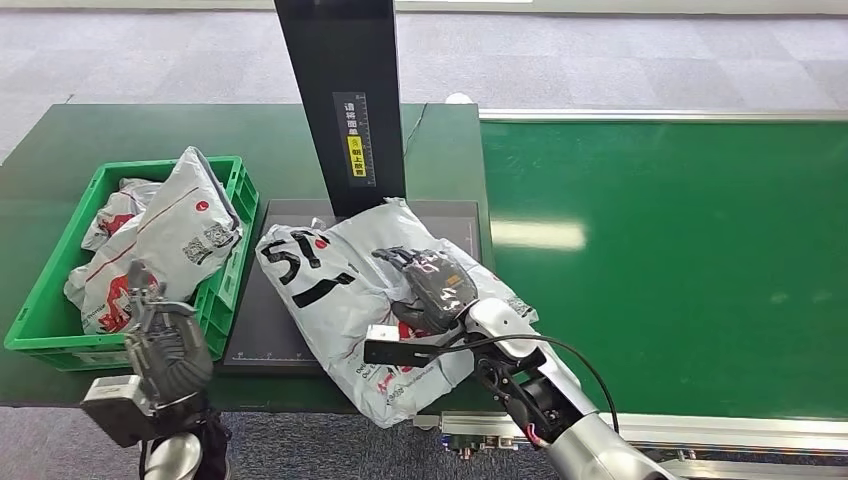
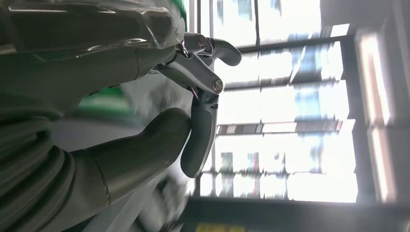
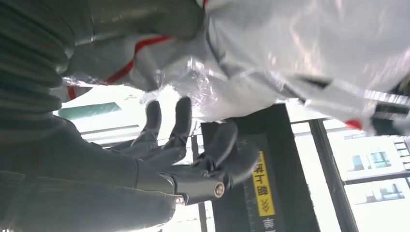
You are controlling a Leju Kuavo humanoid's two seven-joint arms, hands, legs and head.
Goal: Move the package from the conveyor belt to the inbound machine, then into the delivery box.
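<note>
One robot hand (image 1: 432, 285) atop package (image 1: 340, 290)

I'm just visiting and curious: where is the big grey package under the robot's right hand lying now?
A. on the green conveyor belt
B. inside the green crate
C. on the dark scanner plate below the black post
C: the package lies on the plate beside the crate, with the right hand on it.

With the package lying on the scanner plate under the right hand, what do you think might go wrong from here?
1. The package overhangs the plate's front and right edges; a push might slide it off the table.
2. The right hand rests on top of slick, crinkled plastic, so a grasp may slip.
3. The crate already holds bags piled above its rim; another might spill out.
</note>
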